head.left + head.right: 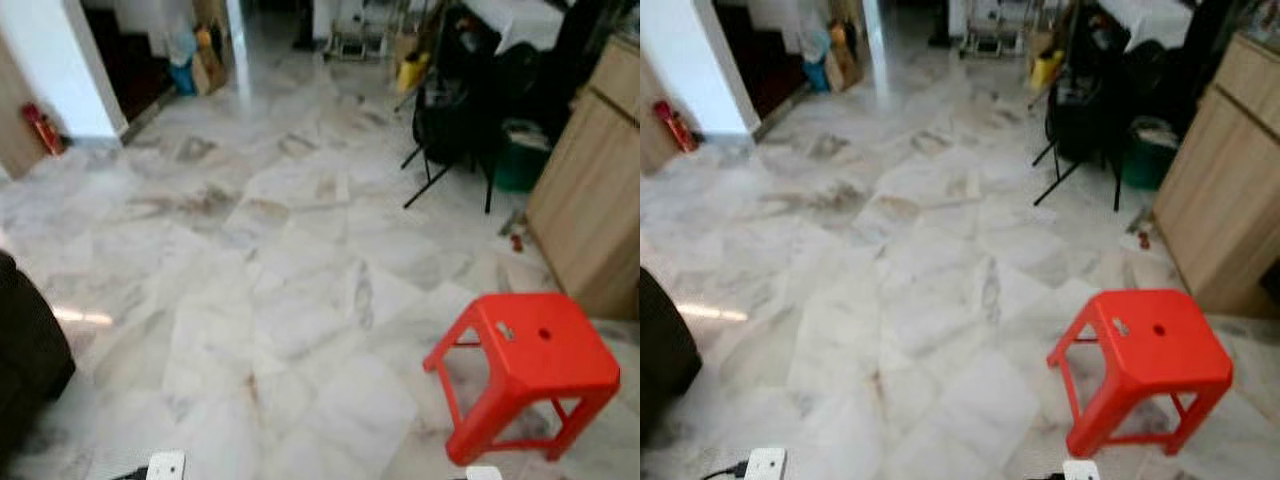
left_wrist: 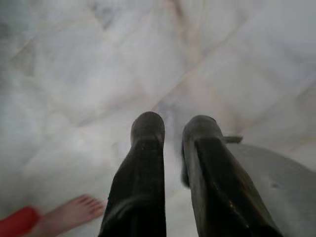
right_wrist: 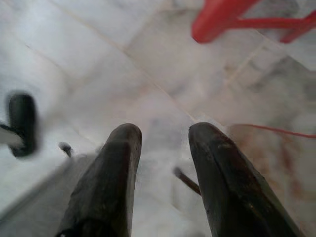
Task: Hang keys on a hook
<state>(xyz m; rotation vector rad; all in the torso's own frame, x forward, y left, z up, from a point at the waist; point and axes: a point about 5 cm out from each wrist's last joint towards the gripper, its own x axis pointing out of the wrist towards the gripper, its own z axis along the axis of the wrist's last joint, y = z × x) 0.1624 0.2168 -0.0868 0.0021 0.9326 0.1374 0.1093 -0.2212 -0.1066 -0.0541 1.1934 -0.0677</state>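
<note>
Neither keys nor a hook can be made out in these frames. In the left wrist view my left gripper (image 2: pixel 173 129) hangs over the marble floor, its two black fingers a narrow gap apart with nothing between them. My right gripper (image 3: pixel 164 136) also points down at the floor, fingers wider apart and empty. A red plastic stool (image 1: pixel 535 360) stands to my front right; its leg (image 3: pixel 217 22) lies just beyond the right gripper. On the stool's seat is a small pale mark (image 1: pixel 505 330) that is too blurred to identify.
A light wooden cabinet (image 1: pixel 595 190) stands at the right, with a black chair and bags (image 1: pixel 470 100) behind it. A dark sofa edge (image 1: pixel 25 360) is at my left. A person's bare foot (image 2: pixel 69 215) is near the left gripper. A white wall corner (image 1: pixel 60 60) is far left.
</note>
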